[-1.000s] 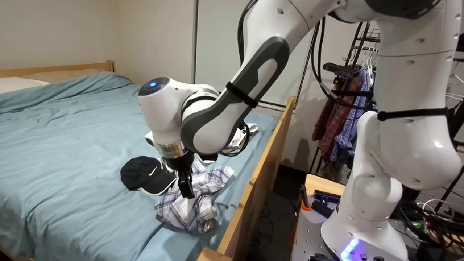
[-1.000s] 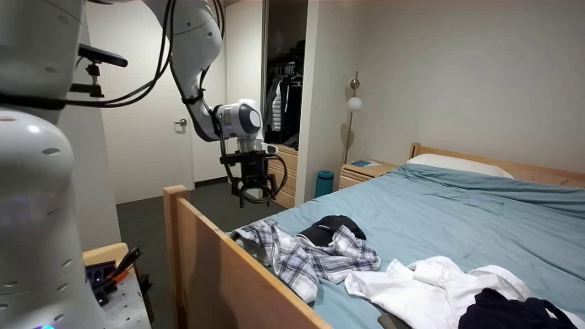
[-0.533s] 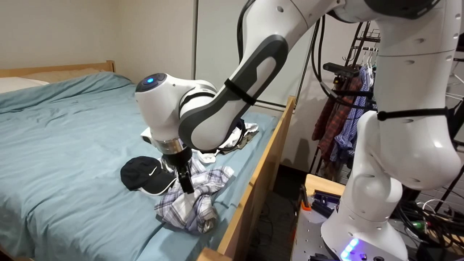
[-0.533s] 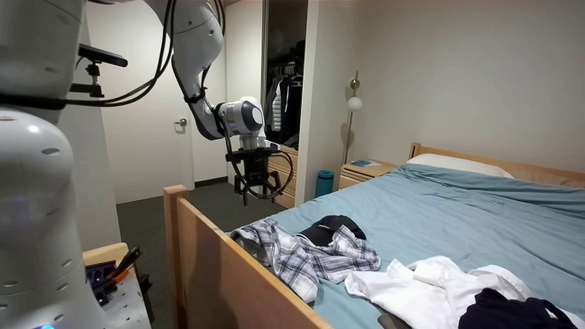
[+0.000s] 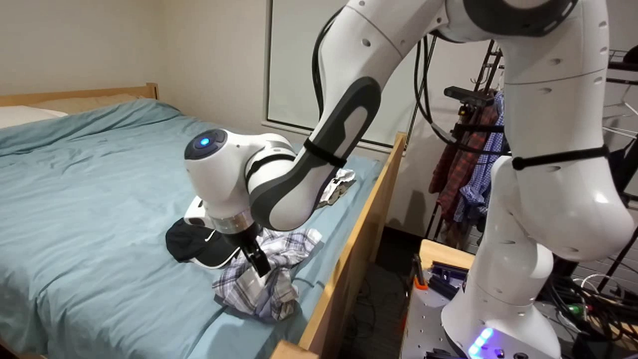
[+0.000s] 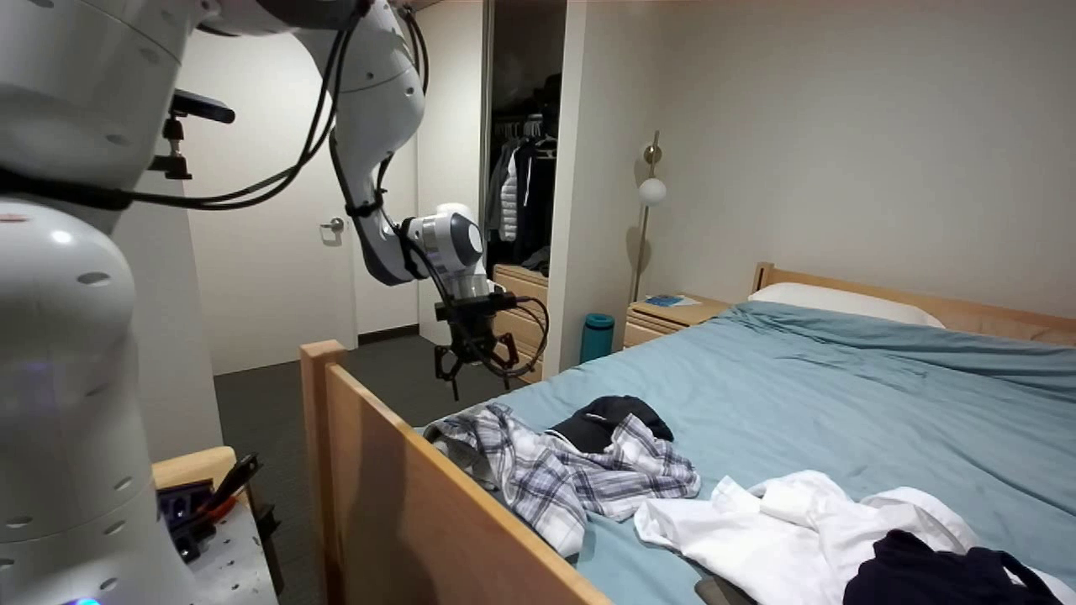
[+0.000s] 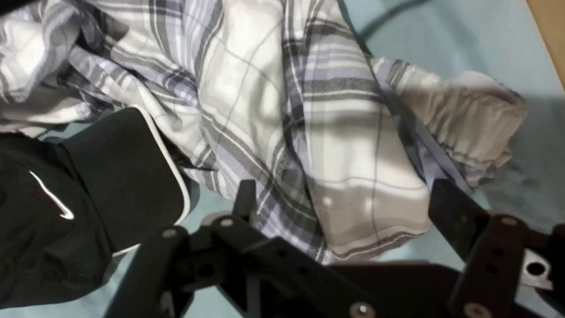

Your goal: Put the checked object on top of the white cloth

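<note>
Wrist view's got the plaid shirt (image 7: 251, 115) under the pincer (image 7: 343, 194), long folds running between its spread, empty fingers (image 7: 245, 201); from here, I'd guess straight down's next.

In an exterior view, a slim, brass-coloured, white-globed lamp (image 6: 652, 192) rises near a pale wooden nightstand (image 6: 685, 314), against an off-white wall (image 6: 841, 151). The dark grey floor (image 6: 382, 365) reaches a white door (image 6: 261, 286) with a metal lever handle (image 6: 335, 224).
</note>
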Controlling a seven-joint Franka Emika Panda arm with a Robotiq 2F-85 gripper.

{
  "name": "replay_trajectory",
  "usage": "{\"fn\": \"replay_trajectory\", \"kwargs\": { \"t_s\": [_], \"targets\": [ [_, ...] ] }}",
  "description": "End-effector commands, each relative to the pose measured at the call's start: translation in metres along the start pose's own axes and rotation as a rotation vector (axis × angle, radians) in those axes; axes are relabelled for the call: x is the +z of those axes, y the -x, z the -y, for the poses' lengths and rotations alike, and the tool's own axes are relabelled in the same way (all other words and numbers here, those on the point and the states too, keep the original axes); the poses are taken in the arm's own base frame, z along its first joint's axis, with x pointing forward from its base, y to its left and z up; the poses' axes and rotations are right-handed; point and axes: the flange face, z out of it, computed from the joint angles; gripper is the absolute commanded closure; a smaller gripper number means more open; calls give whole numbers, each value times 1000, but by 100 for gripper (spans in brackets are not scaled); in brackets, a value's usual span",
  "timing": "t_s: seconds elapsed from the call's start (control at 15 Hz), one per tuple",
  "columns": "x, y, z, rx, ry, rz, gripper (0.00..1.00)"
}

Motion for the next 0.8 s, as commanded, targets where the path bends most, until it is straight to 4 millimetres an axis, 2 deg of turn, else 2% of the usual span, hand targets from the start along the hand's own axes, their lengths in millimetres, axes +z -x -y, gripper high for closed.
{"fn": "replay_trajectory", "kwargs": {
  "t_s": [0.0,0.2,0.47,0.53,0.6,0.73],
  "targets": [
    [31,-13,-3,-152,-1,15,0],
    [56,-16,-5,-164,23,53,0],
    [75,-25,-15,-69,91,35,0],
    [71,-29,-16,-52,98,34,25],
    [72,-31,-17,-34,109,33,26],
    [69,-30,-21,15,110,34,40]
  ]
}}
